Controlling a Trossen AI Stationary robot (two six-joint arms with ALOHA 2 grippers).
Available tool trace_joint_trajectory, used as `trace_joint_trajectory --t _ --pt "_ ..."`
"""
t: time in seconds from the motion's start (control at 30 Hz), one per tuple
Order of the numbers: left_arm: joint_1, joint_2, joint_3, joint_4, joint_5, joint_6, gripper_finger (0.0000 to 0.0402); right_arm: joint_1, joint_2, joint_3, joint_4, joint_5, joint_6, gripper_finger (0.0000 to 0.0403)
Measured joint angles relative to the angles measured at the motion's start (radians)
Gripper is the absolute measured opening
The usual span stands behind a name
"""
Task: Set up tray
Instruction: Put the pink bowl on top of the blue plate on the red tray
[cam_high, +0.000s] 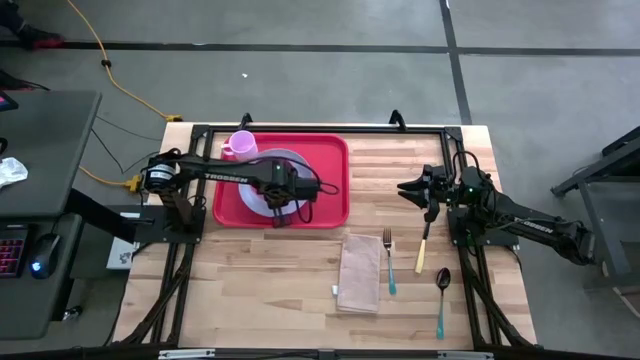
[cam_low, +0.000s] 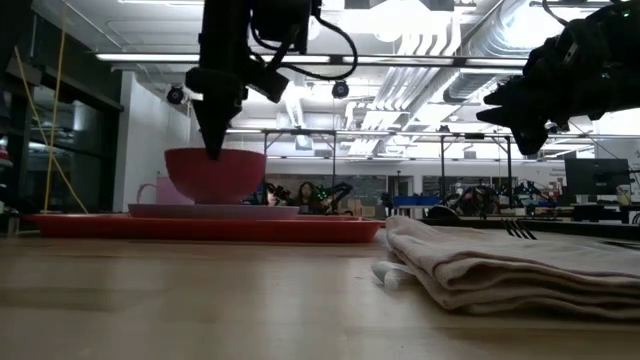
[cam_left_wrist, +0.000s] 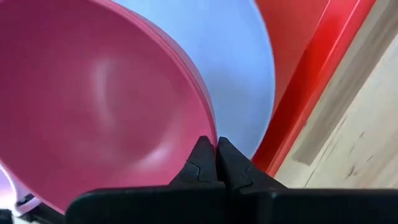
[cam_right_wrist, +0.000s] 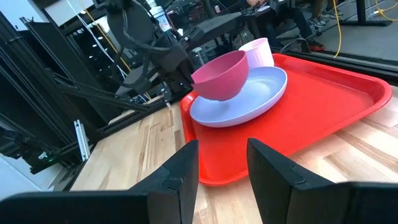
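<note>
One tray, long axis left-right.

Tray: large flat red plastic rectangle, rounded corners, low raised rim, lying flat on the wooden table at its far left area, long side running across the table. It carries a round lavender plate near its middle with a pink-red bowl on the plate, and a pale pink mug in its far left corner; right end of the tray is bare red. In the low view it reads as a thin red slab sitting level on the tabletop.
</note>
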Motion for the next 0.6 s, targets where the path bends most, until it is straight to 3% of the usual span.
trace_joint_trajectory --t 0.6 --pt "0.028 0.000 -0.036 0.031 -0.005 0.049 0.0012 0.000 0.000 0.000 0.000 0.000 0.001 0.0114"
